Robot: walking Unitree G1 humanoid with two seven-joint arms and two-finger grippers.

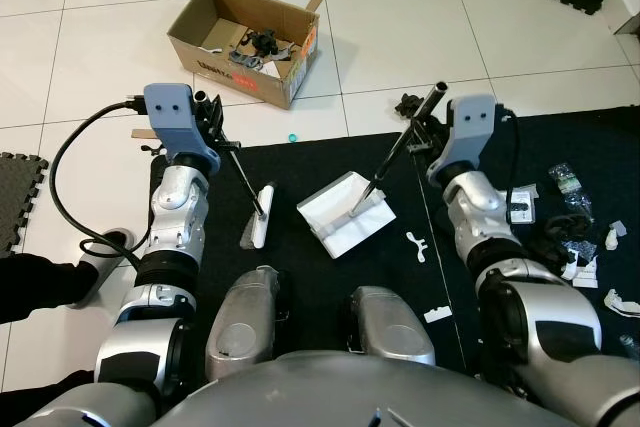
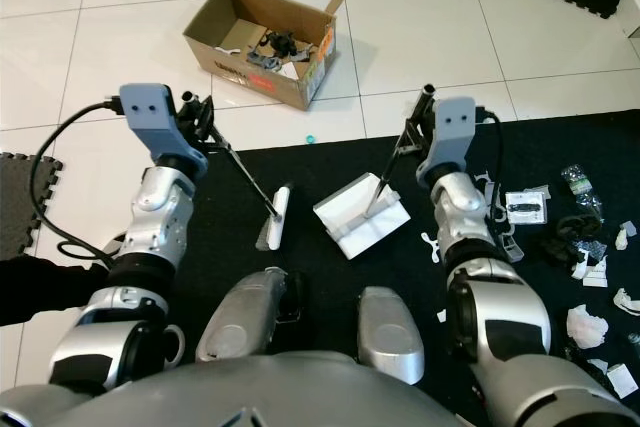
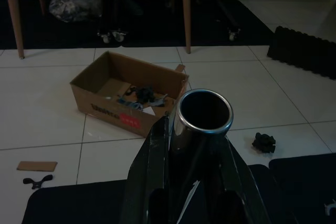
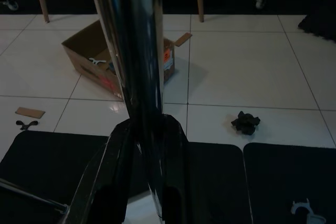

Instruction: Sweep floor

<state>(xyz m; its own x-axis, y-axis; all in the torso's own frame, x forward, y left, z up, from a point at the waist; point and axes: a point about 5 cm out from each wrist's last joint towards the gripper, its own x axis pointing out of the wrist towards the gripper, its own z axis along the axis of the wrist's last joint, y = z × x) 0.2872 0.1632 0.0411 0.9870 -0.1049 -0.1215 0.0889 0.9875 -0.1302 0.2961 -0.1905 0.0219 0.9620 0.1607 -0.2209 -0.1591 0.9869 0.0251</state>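
Observation:
My left gripper (image 1: pixel 212 119) is shut on the thin metal handle of a small broom (image 1: pixel 240 169). Its white brush head (image 1: pixel 258 217) rests on the black mat (image 1: pixel 300 277) in front of me. In the left wrist view the handle's open tube end (image 3: pixel 203 113) stands between the black fingers. My right gripper (image 1: pixel 430 132) is shut on the metal handle (image 4: pixel 134 51) of a white dustpan (image 1: pixel 345 213). The pan lies flat on the mat, just right of the brush head. A small gap separates brush and pan.
An open cardboard box (image 1: pixel 245 42) of odds and ends sits on the white tiles ahead. Litter (image 1: pixel 572 217) is scattered on the mat at right, with a white scrap (image 1: pixel 417 244) nearer the pan. A black crumpled lump (image 4: pixel 245 121), a teal cap (image 1: pixel 291 137) and a person's shoe (image 1: pixel 105 247) lie nearby.

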